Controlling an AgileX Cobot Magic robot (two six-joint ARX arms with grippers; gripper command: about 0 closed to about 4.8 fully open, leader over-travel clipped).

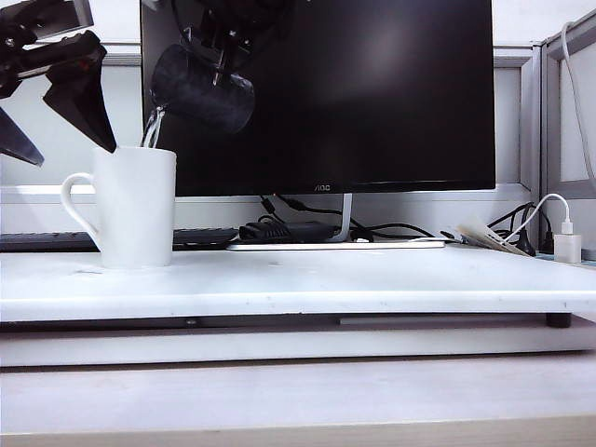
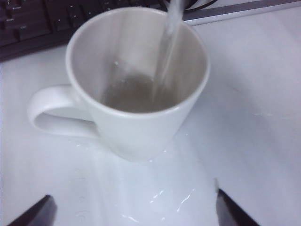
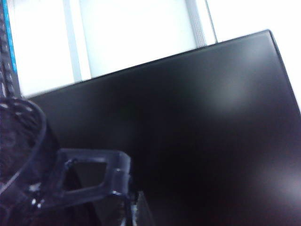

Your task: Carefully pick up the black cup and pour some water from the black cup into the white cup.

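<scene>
Right gripper [image 1: 219,51] mostly lost against dark monitor [image 1: 372,93] in exterior view, top cut off by frame edge, fingers not really readable. Black cup [image 3: 19,155] in right wrist view blurry, sliced by picture edge, only rim and handle showing. Left gripper [image 2: 134,207] in left wrist view: just two dark fingertips [image 2: 35,214] poking in at corners. Keyboard [image 2: 28,21] cropped, key labels too blurry to read. White cup [image 2: 136,80] base in view on white surface.
</scene>
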